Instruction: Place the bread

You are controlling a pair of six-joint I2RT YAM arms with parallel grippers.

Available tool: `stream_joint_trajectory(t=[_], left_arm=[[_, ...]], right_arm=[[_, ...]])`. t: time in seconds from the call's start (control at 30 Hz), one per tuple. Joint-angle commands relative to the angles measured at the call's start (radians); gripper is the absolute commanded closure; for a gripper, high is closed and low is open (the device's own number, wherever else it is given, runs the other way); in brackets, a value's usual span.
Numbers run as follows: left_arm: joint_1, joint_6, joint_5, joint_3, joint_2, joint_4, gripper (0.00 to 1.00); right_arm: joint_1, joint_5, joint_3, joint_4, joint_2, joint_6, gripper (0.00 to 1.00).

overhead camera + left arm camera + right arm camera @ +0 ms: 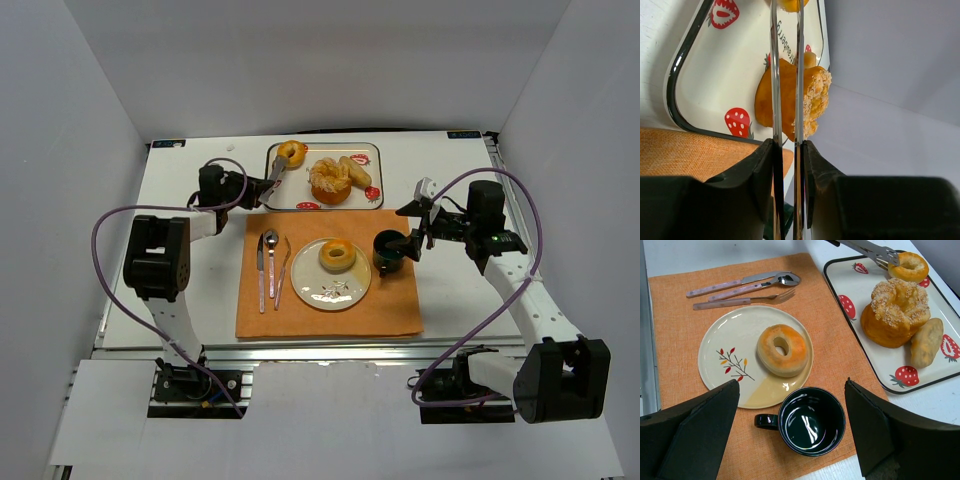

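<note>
The left end effector [252,188] is clamping a pair of tongs [274,172]. Their long axis is pointing toward the upper right of the top view, straight at the bread ring [291,153] lying in the upper left corner of the tray [296,192]. The tips are meeting the ring's near edge, but I cannot tell whether they are pinching it. The plate [315,288], carrying a second ring [337,256], is sitting lower in the frame on the mat [330,322], so the carry is probably heading downward. The right end effector [412,240] is hovering with fingers apart over the mug [388,250], farther from the bread
</note>
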Motion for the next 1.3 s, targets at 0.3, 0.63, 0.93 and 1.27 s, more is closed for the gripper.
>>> stream_joint_trajectory(t=[0.3,0.63,0.93,1.27], left_arm=[[0.005,0.230,0.076,-0.251,-0.580,-0.188,1.00],[-0.021,0.211,0.145,-0.528,-1.214,-0.733,1.00],[-0.174,0.186,0.122,-0.549,-1.275,-0.812,1.00],[-0.320,0.159,0.099,-0.554,-1.137,-0.681,1.00]], right_arm=[[-0.006,-0.014,0.016,-0.002,-0.037,-0.025,0.11],[-0.006,-0.037,0.030,-0.019,-0.009,-0.025,0.10],[-0.006,-0.062,0.056,-0.019,0.017,-0.022,0.11],[-0.006,-0.045,0.036,-0.011,-0.015,-0.022,0.11]])
